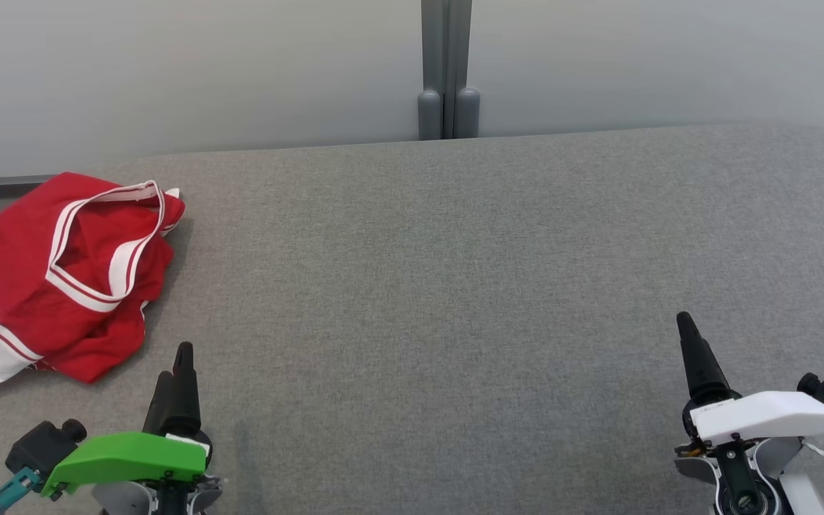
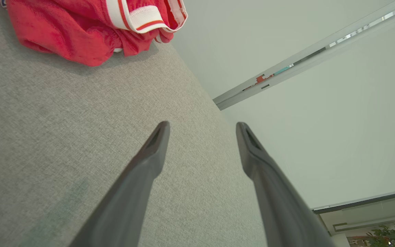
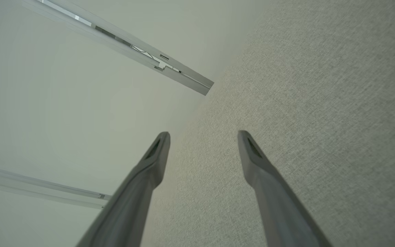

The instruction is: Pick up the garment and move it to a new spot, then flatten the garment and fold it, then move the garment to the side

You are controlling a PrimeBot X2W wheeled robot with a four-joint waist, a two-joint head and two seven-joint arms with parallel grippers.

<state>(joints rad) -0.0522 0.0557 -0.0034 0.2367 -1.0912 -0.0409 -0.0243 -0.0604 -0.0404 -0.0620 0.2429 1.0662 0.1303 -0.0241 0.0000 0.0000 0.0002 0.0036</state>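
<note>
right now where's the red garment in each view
head view: red garment lies crumpled at the far left on the grey surface, ahead of the left gripper.
left wrist view: top left corner, beyond the open fingers.
right wrist view: grey surface and pale wall ahead of the right gripper.
shared landmark: the surface's far edge against the pale wall.

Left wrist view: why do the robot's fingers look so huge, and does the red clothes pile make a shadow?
Left wrist view: the fingers sit right by the wide-angle lens, so they loom large; the red garment casts a soft shadow on the grey fabric surface. Head view: even light, no glare, same faint shadow.
</note>
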